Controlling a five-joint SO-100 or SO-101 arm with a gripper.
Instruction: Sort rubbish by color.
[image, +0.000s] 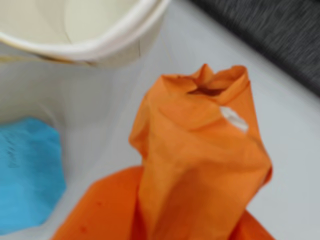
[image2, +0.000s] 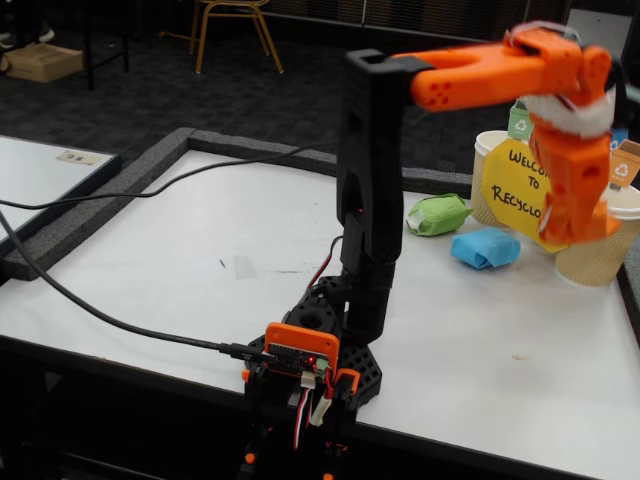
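Orange paper wad (image: 200, 165) pinched in the gripper (image2: 580, 228), lifted off the table (image2: 200, 260) beside a paper cup (image2: 598, 245). Blue wad (image2: 485, 247) and green wad (image2: 437, 214) lying near the yellow sign (image2: 515, 190).

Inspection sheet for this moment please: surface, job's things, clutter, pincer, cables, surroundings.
Surface: white table with a dark raised border.
Job's things: green wad and blue wad lie side by side on the table; orange wad is held up in the pincer beside a paper cup.
Clutter: yellow sign; flagged cups behind it.
Pincer: pincer raised near the cups, closed on the orange wad in the wrist view.
Cables: black cable crosses the table to the arm's base.
Surroundings: dark carpet, a chair, a cardboard box.
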